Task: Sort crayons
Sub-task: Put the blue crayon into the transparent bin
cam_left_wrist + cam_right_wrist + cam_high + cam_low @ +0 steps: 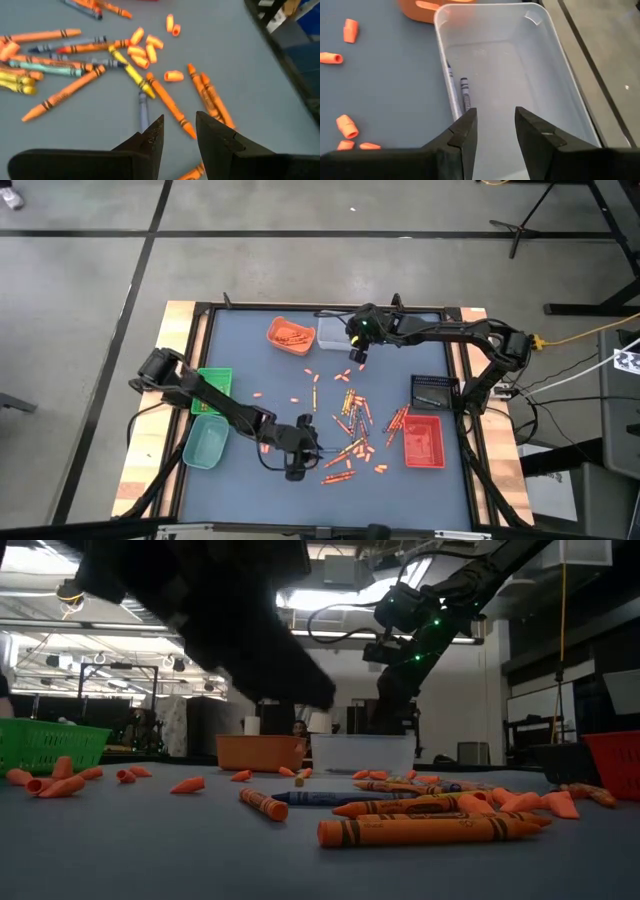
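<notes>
Crayons (352, 420) lie scattered over the middle of the dark blue table top, mostly orange, with some yellow-green and blue-grey ones and short orange pieces. My left gripper (312, 448) hovers open at the near left edge of the pile. In the left wrist view its fingers (179, 121) point at an orange crayon (169, 104) and a blue-grey crayon (143, 107), and nothing is between them. My right gripper (357, 356) hangs open and empty over the near end of a clear tray (555, 75). Two blue-grey crayons (464, 91) lie flat on that tray's floor.
An orange tray (290, 334) stands beside the clear tray (332, 333) at the back. A green basket (213, 383) and a teal tray (205, 444) sit at the left. A dark basket (435, 392) and a red tray (424, 442) sit at the right.
</notes>
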`<state>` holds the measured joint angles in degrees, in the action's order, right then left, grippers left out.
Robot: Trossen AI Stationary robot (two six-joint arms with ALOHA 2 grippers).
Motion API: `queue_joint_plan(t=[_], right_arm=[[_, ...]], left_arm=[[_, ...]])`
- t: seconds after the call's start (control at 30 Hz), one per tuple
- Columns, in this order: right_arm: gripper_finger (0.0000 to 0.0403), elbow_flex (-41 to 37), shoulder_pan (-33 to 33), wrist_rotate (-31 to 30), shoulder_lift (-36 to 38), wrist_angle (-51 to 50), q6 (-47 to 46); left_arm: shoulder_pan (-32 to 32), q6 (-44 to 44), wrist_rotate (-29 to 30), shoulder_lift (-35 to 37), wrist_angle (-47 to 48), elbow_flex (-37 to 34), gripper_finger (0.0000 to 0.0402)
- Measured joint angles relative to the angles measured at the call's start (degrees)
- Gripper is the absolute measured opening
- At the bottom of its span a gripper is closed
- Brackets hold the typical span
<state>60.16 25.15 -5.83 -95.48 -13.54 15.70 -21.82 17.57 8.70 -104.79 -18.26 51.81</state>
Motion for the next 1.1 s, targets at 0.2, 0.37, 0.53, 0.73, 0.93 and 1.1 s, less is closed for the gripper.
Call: queue_joint_plan(t=[0.2,0.37,0.53,0.73,0.93,1.1], right_arm=[[0.0131,0.0,0.0,1.5,0.0,0.0,0.0],[0.0131,0.0,0.0,1.6,0.0,0.0,0.0],[0.0131,0.0,0.0,1.6,0.0,-0.1,0.0],[0.0131,0.0,0.0,2.0,0.0,-0.2,-0.3],[0.0131,0.0,0.0,2.0,0.4,-0.5,-0.4],[0.0131,0.0,0.0,2.5,3.3,-3.5,-0.4]], left_arm=[[-0.2,0.0,1.3,-3.7,0.0,0.0,0.0098],[-0.2,-0.1,1.9,-6.6,-0.3,-0.1,0.0098],[-0.2,0.1,4.9,-8.4,-0.5,0.0,0.0098],[-0.3,0.1,6.6,-8.4,-0.3,0.0,0.0098],[-0.3,0.1,7.1,-8.4,-0.2,0.0,0.0098],[-0.3,0.1,7.2,-8.4,-0.1,0.0,0.0088]])
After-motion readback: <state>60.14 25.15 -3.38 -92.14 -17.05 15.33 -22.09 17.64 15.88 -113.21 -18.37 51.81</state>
